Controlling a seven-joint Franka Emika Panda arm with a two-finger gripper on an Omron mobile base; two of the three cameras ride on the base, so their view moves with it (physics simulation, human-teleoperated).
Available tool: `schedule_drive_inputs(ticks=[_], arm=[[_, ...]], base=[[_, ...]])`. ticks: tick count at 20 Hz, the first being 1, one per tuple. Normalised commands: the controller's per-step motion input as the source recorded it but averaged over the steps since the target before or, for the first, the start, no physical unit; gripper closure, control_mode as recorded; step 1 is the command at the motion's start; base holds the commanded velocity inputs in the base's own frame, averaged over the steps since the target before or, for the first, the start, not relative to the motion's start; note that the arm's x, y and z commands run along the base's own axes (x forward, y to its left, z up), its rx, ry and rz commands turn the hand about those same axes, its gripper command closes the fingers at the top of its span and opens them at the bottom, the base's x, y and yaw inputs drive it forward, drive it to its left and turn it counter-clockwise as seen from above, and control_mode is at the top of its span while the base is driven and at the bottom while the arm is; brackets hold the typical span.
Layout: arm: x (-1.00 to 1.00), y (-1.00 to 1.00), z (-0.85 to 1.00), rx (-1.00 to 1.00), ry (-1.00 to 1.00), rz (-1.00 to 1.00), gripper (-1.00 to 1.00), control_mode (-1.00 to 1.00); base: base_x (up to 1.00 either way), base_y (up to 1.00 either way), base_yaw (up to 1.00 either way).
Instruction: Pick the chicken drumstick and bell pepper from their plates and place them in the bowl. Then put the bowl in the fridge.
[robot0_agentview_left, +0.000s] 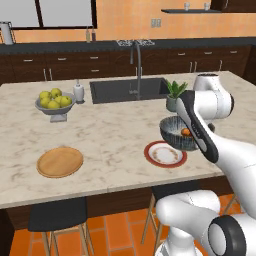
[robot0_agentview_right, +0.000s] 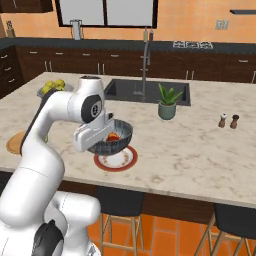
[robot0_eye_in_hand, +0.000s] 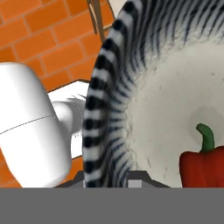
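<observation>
On the marble-topped kitchen island, a flat tan wooden plate lay bare near the front edge at the left, and behind it a grey pedestal bowl of yellow-green fruit stood toward the back edge, with a small white dispenser bottle just beside it. A dark sink basin with a tall faucet was sunk into the back middle of the island. To the right of the sink a small potted plant stood near the back. A cream plate with a wide red rim sat close to the front edge. Above it, the wide dark grey bowl with a ribbed, striped wall was lifted off the island. The gripper had its fingers closed on the bowl's rim, the near wall passing between them in the hand view. Inside the bowl lay the glossy red bell pepper with its green stem; the base views showed an orange-red shape there, and the chicken drumstick could not be told apart. Toward the island's right end two small salt and pepper shakers stood together, with open marble around them. Dark stools stood under the front edge.
</observation>
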Motion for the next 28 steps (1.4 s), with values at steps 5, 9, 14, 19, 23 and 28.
schedule_drive_inputs(ticks=[5,9,14,19,23,28], arm=[[-0.06,0.00,0.00,-0.03,0.00,0.00,1.00,-1.00],[-0.01,0.00,0.00,0.00,0.00,0.00,1.00,1.00],[0.00,0.00,0.00,0.00,0.00,0.00,1.00,1.00],[0.00,0.00,0.00,0.00,0.00,0.00,1.00,1.00],[0.00,0.00,0.00,0.00,0.00,0.00,1.00,1.00],[0.00,0.00,0.00,0.00,0.00,0.00,1.00,1.00]], base=[[0.00,0.00,0.00],[-0.54,-0.14,0.00],[-0.94,-0.71,-0.12],[-0.17,-0.81,-0.52],[0.00,-0.24,-0.82],[0.05,-0.05,-0.89]])
